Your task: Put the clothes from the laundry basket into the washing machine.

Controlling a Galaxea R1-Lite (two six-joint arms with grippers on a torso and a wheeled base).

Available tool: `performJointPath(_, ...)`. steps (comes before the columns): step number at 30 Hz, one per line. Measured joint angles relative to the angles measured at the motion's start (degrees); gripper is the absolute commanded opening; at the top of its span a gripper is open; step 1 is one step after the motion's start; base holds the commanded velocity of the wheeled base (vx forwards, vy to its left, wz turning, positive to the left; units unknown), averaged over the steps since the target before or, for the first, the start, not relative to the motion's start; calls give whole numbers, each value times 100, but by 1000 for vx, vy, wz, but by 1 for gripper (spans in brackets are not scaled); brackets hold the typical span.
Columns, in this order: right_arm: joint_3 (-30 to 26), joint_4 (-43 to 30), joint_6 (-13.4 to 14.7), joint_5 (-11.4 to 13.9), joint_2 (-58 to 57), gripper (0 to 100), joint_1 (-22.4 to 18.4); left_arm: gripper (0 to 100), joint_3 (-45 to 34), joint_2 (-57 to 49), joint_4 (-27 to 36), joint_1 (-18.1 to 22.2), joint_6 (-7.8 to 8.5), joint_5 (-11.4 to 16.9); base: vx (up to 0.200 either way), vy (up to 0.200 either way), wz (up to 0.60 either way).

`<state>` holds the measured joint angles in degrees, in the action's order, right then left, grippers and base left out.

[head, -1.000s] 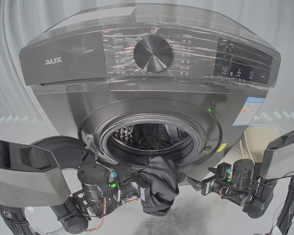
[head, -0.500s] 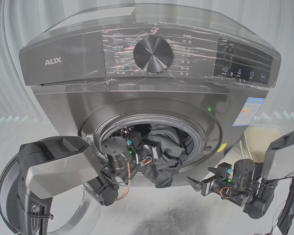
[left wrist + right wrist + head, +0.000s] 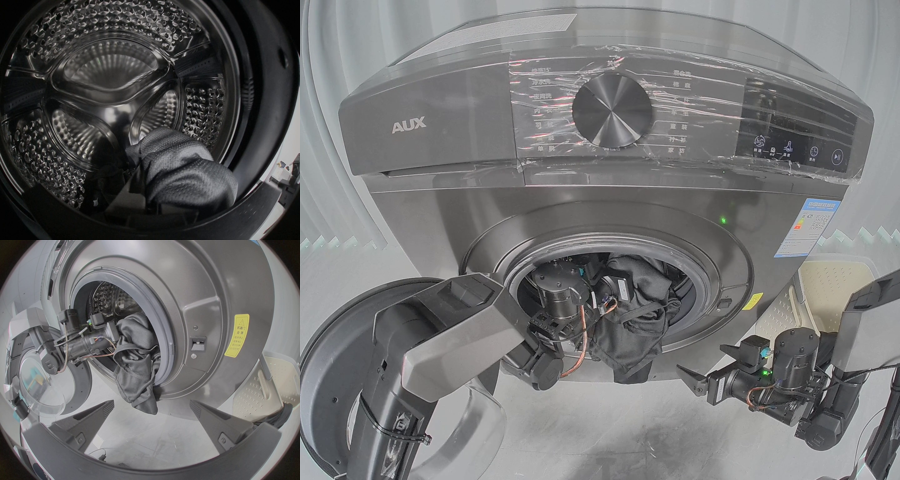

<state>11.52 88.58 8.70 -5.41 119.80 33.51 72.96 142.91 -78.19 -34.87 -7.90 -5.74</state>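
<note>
LEFT CLAW (image 3: pixel 622 289): held in washing machine (image 3: pixel 487 206) mouth, pinched on dark garment (image 3: pixel 631 325) | GARMENT: draped over door rim, partly inside drum (image 3: pixel 109 72) | RIGHT CLAW (image 3: pixel 706 365): spread, held low beside laundry basket (image 3: pixel 831 294) | FLOOR (image 3: pixel 650 431): grey, glossy | ROOM: white curtains (image 3: pixel 325 187) hung behind.

Room: bright; faint shadow on the floor (image 3: pixel 140 433) below the right gripper (image 3: pixel 150 407).
Glare: streaks on the panel film (image 3: pixel 687 87); glints on drum (image 3: pixel 109 72) dimples.
Drum interior: dim; black garment (image 3: pixel 187 168) side-lit.
Edges: fisheye bending, black corners.
</note>
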Motion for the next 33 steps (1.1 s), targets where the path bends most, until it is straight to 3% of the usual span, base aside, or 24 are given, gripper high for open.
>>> performJointPath(8, -6, 0, 0, -2, 0, 100, 35, 0, 1328, 519, 752, 96, 18, -96, 0, 0, 0)
performJointPath(18, -4, 0, -1, 5, 10, 100, 46, 0, 3445, 1287, 1671, 380, 49, -627, 0, 0, 0)
performJointPath(25, -2, 0, 5, 5, 24, 100, 57, 0, 3881, 1564, 1882, 522, 62, -791, 0, 0, 0)
performJointPath(26, -2, 0, 5, 5, 27, 100, 57, 100, 3892, 1584, 1875, 527, 62, -796, 0, 0, 0)
performJointPath(33, -11, 0, 0, 5, 27, 100, 57, 100, 3808, 1637, 1838, 505, 57, -797, 0, 0, 0)
